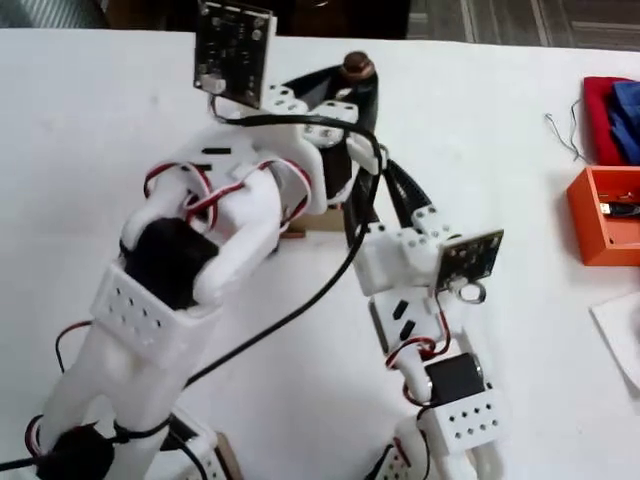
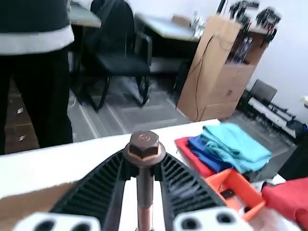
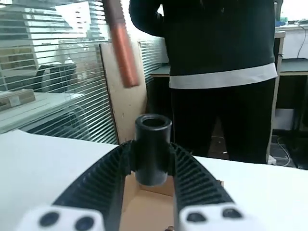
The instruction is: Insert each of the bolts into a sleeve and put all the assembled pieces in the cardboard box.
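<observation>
- Closest in the right wrist view, the right gripper [image 3: 153, 166] has its jaws closed on the lower half of a black sleeve [image 3: 153, 144]. The sleeve's long axis stands upright across the jaws, with the open bore facing up.
- Beyond that open end, the same view catches the copper shank of the bolt [image 3: 120, 45]. It is tilted off the sleeve's axis, with its free end apart from the bore and to one side of it.
- Behind the sleeve lies the open cardboard box [image 3: 144, 214], one flap standing up.
- The left wrist view gives the bolt's other end. The left gripper [image 2: 144, 168] has its jaws clamped on the shank just under the hex head. The head sits at the jaw tips, and the shank runs down across the jaws.
- From the high view, both arms cross over the box.
- Farther off on the table [image 1: 500, 130] are an orange box [image 1: 600, 215] and folded cloths [image 1: 612, 115].
</observation>
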Controlling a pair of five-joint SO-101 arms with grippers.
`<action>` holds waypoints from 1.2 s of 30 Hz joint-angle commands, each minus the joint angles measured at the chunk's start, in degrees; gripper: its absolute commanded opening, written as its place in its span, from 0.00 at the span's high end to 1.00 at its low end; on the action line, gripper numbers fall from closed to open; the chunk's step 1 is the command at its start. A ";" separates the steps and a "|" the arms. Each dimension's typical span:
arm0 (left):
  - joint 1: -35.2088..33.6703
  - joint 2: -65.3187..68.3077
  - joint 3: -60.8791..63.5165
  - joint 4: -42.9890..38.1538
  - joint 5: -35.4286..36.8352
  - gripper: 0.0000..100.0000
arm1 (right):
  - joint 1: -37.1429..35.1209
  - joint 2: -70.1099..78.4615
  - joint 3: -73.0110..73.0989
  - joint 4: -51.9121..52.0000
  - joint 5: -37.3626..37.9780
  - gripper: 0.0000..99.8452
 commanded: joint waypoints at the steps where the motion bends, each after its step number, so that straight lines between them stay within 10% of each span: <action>1: 0.26 -0.09 -0.22 -3.25 -2.99 0.97 | -0.84 0.31 -3.69 -1.10 1.49 0.98; 36: 3.52 -0.18 5.49 -2.90 -5.10 0.97 | -0.84 0.66 -3.69 -1.01 5.98 0.98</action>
